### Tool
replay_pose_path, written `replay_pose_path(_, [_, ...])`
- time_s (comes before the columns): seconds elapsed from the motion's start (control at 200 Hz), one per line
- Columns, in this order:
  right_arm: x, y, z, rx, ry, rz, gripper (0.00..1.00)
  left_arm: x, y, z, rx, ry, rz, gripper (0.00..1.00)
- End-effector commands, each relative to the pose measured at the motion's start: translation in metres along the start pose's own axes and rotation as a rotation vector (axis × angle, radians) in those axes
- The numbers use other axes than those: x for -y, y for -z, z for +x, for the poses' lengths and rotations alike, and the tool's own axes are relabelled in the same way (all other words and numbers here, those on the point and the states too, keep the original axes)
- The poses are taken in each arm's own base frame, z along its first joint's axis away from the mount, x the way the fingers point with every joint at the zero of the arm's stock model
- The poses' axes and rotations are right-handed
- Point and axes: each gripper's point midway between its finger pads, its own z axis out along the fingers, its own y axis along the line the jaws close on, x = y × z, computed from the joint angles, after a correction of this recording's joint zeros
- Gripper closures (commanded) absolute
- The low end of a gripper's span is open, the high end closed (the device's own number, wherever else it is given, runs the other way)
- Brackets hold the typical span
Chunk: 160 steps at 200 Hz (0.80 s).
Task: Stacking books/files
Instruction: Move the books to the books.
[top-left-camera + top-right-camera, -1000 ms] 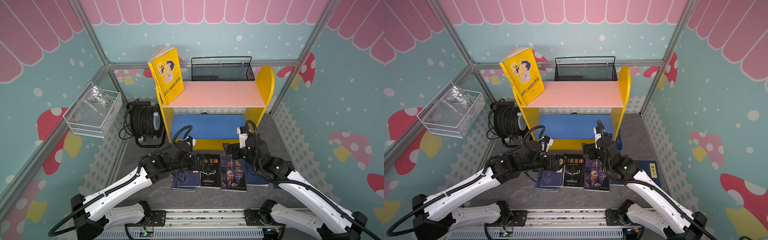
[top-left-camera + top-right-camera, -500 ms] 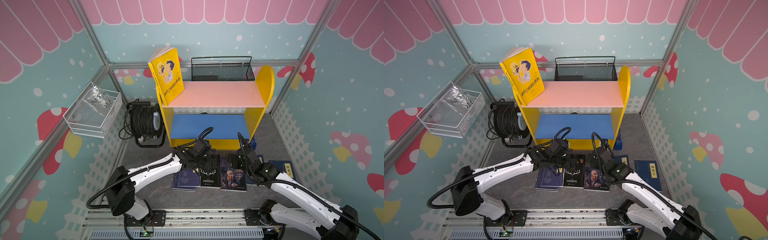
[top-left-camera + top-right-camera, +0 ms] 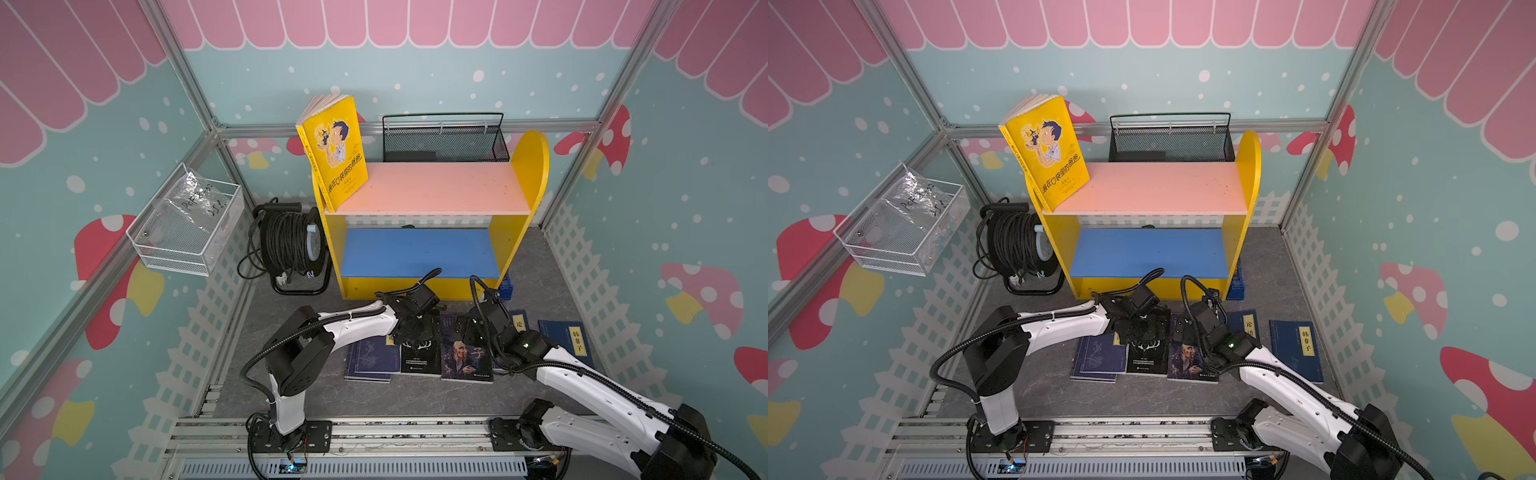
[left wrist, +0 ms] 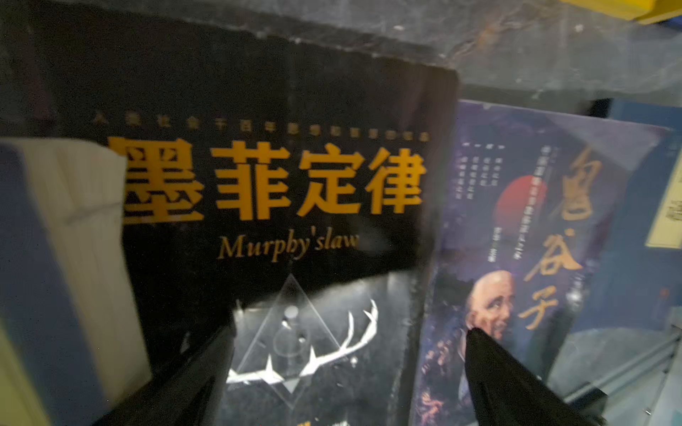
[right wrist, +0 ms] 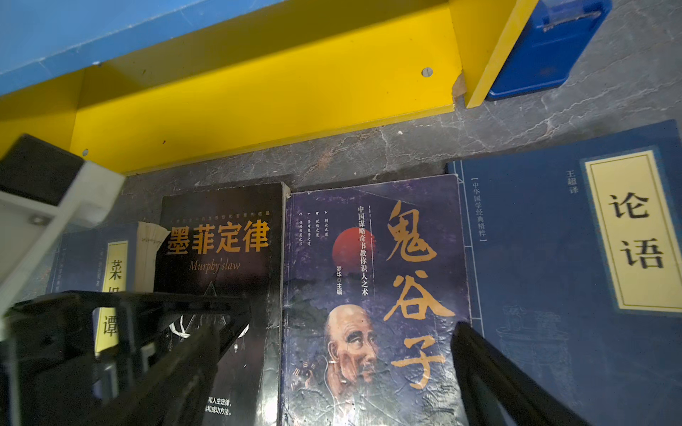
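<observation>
Down on the grey floor (image 3: 374, 399) before the yellow shelf unit (image 3: 528, 178), six books lie flat in a row: two overlapping navy paperbacks (image 3: 368, 359), the black Murphy's law book (image 4: 258, 184), the purple portrait book (image 5: 372, 295), a navy Lunyu volume (image 5: 553, 258), and a navy Han Feizi volume (image 3: 567, 340) set apart at my right. A yellow picture book (image 3: 334, 149) stands tilted on the unit's top board.

Only the two navy paperbacks are stacked yet, so I judge this is an early pick, with my left arm going for the black Murphy's law book. It sits tight against the purple portrait book, and the upper navy paperback's page edge crowds its other side, so I would not pinch across its width. I would rather drop one finger at the free short edge nearest the shelf, tip that edge up, then close on the thickness. Both wrists hang close together, so I would move one arm at a time.

My left gripper (image 4: 350, 332) is spread as wide as it goes and holds nothing. One finger hangs over the antler emblem, the other over the portrait's face. I cannot tell whether either tip touches a cover. My right gripper (image 3: 467, 328) is equally wide and empty above the purple portrait book, with one finger near the seam with the navy Lunyu volume.
</observation>
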Motion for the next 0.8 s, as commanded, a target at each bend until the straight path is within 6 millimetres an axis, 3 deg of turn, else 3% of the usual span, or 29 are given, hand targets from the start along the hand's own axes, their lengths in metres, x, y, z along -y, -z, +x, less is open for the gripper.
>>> replay_pose_path(0.0, [-0.005, -0.006, 0.006, -0.012, -0.026, -0.026, 0.01, -0.025, 0.003, -0.006, 0.037, 0.030, -0.140, 0.00])
replay_pose_path(0.265, [-0.018, -0.023, 0.014, -0.053, 0.030, -0.053, 0.00, -0.076, 0.004, 0.001, 0.025, 0.098, -0.243, 0.00])
replay_pose_path(0.51, [-0.028, -0.031, 0.016, -0.059, 0.044, -0.087, 0.00, -0.096, 0.005, 0.005, 0.023, 0.122, -0.305, 0.00])
replay_pose_path(0.655, [-0.030, -0.033, 0.017, -0.061, 0.054, -0.094, 0.00, -0.091, 0.000, 0.005, 0.003, 0.089, -0.296, 0.00])
replay_pose_path(0.795, [-0.028, -0.034, 0.019, -0.066, 0.061, -0.091, 0.00, -0.056, 0.000, 0.003, -0.005, 0.008, -0.179, 0.00])
